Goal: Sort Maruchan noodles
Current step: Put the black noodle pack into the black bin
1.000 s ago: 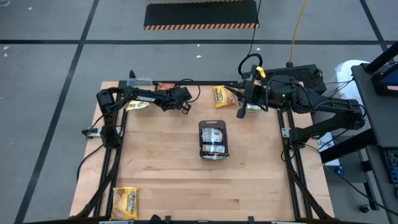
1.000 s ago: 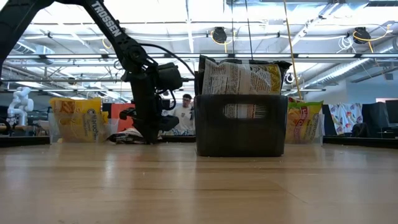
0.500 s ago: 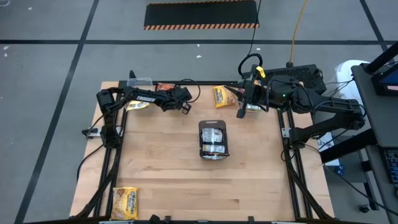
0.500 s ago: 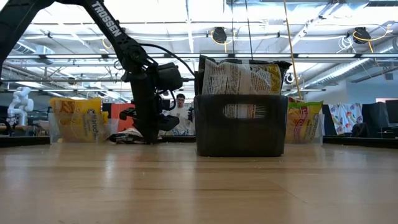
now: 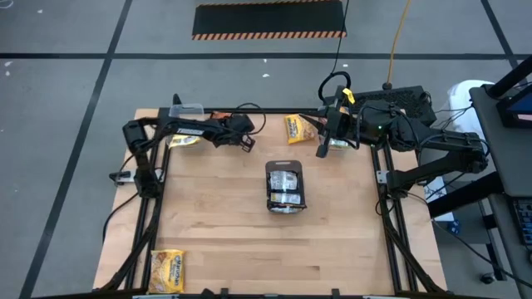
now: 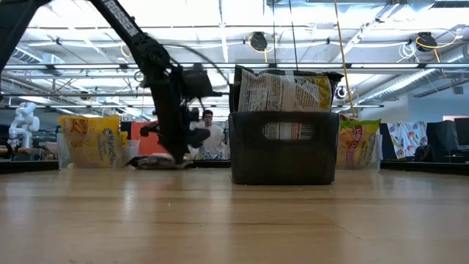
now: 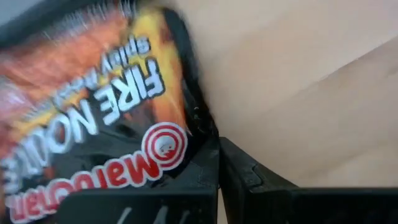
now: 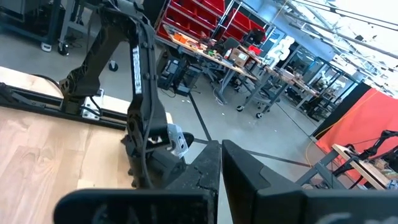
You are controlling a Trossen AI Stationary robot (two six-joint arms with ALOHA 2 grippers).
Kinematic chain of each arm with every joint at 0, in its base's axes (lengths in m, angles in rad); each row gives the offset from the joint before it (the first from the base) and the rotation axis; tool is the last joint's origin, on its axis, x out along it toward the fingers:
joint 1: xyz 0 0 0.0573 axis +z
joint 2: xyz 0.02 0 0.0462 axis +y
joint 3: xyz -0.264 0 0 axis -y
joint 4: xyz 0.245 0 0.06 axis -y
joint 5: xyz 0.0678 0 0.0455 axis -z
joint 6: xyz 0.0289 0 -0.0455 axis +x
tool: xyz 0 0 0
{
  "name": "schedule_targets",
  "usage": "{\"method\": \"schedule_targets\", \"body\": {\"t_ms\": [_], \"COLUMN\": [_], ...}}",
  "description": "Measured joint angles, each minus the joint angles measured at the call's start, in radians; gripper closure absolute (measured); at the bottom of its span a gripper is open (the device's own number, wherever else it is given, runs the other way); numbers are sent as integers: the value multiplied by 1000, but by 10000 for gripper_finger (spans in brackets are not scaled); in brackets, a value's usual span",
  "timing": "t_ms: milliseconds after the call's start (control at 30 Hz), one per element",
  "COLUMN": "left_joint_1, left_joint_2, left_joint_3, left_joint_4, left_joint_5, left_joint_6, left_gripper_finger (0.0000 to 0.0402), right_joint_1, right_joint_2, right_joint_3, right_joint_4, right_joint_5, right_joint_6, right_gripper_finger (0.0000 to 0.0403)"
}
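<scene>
Dark "Fire" Maruchan packet (image 7: 93,124) lies flat at the table's far edge, left of centre. Left gripper (image 5: 247,143) is down on it, fingers (image 7: 249,183) pressed together at the packet's edge, probably a pinch to lift and sort it. The left wrist view alone gives the label and contact; the high view hides the packet under the arm. The black tray (image 5: 285,202) mid-table already holds packets upright; other packets (image 5: 169,270) sit at corners. Right gripper (image 5: 322,151) is parked far right, fingers together, empty.
</scene>
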State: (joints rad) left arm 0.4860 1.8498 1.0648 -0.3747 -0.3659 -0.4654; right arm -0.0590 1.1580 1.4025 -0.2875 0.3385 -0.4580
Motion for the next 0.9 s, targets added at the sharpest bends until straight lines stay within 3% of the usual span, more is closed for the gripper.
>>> {"method": "schedule_targets", "body": {"t_ms": [600, 900], "left_joint_1": [-3, -4], "left_joint_2": [-339, -422], "left_joint_3": [5, 4], "left_joint_4": [-207, -312], "left_joint_5": [-6, -3], "left_joint_6": [39, 47], "left_gripper_finger": [401, 401], "right_joint_1": [0, 0], "right_joint_2": [0, 0], "right_joint_3": [0, 0], "right_joint_4": [28, 17], "right_joint_5": [0, -6], "right_joint_6": [5, 36], "right_gripper_finger": [390, 390]}}
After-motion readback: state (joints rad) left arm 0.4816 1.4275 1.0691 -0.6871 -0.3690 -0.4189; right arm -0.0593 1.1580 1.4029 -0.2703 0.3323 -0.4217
